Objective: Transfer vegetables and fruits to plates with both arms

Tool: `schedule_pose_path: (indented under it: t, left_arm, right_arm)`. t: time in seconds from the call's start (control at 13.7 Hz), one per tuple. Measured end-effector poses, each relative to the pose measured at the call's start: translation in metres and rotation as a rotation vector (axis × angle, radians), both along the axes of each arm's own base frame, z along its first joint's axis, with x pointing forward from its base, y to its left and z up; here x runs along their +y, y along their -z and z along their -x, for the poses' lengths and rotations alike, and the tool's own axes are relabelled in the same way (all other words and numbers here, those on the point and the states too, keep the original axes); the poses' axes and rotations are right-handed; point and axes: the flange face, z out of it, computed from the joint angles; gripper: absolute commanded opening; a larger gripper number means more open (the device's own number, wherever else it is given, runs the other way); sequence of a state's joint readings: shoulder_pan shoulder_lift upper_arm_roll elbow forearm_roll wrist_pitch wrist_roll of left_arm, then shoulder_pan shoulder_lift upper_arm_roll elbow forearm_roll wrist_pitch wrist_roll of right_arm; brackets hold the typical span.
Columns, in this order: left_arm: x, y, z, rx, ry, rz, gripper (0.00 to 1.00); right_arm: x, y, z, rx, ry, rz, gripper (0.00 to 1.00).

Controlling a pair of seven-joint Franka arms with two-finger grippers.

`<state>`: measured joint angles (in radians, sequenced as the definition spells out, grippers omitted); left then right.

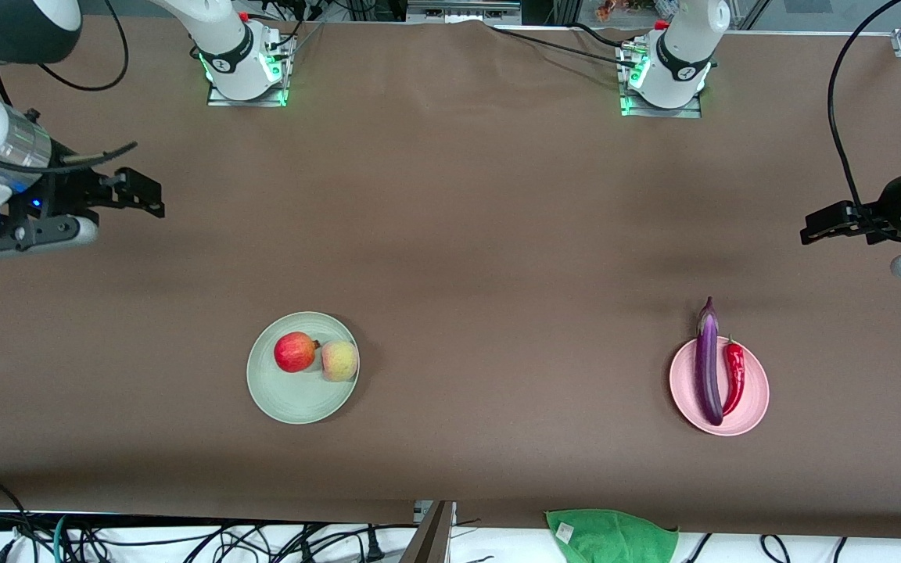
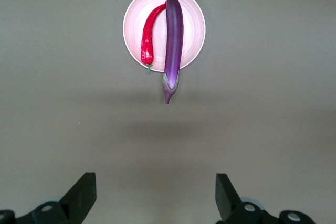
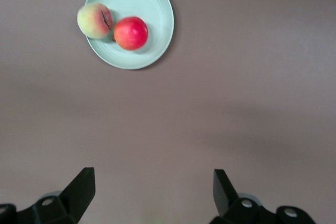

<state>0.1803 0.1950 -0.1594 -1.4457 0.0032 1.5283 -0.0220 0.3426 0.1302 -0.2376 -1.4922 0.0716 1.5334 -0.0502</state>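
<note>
The red apple (image 1: pixel 295 352) and the yellowish-pink peach (image 1: pixel 339 360) lie side by side on the mint green plate (image 1: pixel 294 399); they show in the right wrist view too, apple (image 3: pixel 130 33), peach (image 3: pixel 94 20), plate (image 3: pixel 152 3). The purple eggplant (image 1: pixel 707 363) and the red chili pepper (image 1: pixel 734 375) lie on the pink plate (image 1: pixel 755 399); the eggplant's stem end sticks out over the rim. The left wrist view shows eggplant (image 2: pixel 172 40), chili (image 2: pixel 149 38) and plate (image 2: pixel 194 24). My left gripper (image 1: pixel 814 227) (image 2: pixel 155 195) and right gripper (image 1: pixel 149 195) (image 3: pixel 153 192) are open, empty, raised over bare table at the two ends.
A green cloth (image 1: pixel 613 535) lies at the table's edge nearest the front camera. Cables hang below that edge. The arm bases (image 1: pixel 245 70) (image 1: pixel 665 78) stand along the edge farthest from the camera. The brown tabletop (image 1: pixel 497 274) stretches between the plates.
</note>
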Motion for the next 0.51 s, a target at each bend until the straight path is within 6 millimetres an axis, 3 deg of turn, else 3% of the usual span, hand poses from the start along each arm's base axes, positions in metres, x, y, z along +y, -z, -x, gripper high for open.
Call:
schedule_pose_path:
  t: [0.22, 0.51]
  left_arm:
    - [0.0, 0.0, 0.0, 0.001, 0.0, 0.0, 1.0]
    - [-0.002, 0.0, 0.0, 0.0, 0.003, 0.0, 1.0]
  right_arm:
    - [-0.011, -0.002, 0.02, -0.005, -0.015, 0.023, 0.99]
    - [-0.006, 0.005, 0.025, 0.011, -0.067, 0.024, 0.99]
